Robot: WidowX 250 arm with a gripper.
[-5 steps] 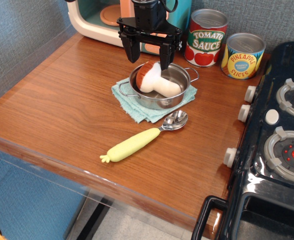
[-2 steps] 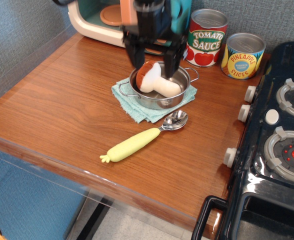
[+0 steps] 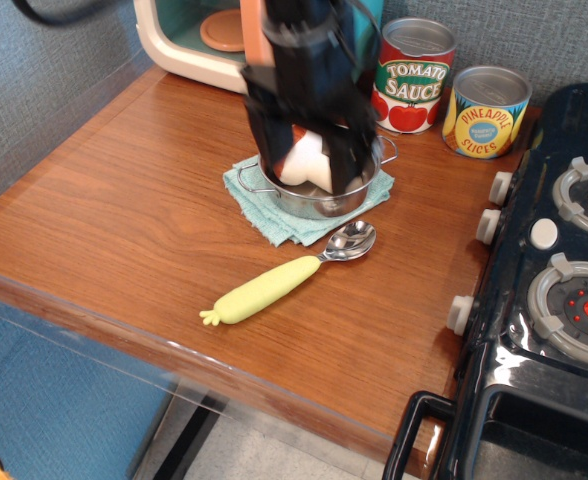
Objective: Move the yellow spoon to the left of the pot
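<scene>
While the yellow spoon (image 3: 286, 278) lies untouched on the desk (image 3: 124, 210) before the pot (image 3: 324, 190), the gripper (image 3: 309, 160) has moved forward over the pot, jaws spread, grasping nothing; the pickup is not begun.

The wooden table (image 3: 124, 220) carries a teal cloth (image 3: 264, 215) below the fingers (image 3: 266, 140), the pot (image 3: 319, 195) sitting on it. The spoon (image 3: 284, 275) lies flat nearer the front edge than the fingers (bowl just beside the cloth). Behind and right of them stand two cans (image 3: 414, 75).
</scene>
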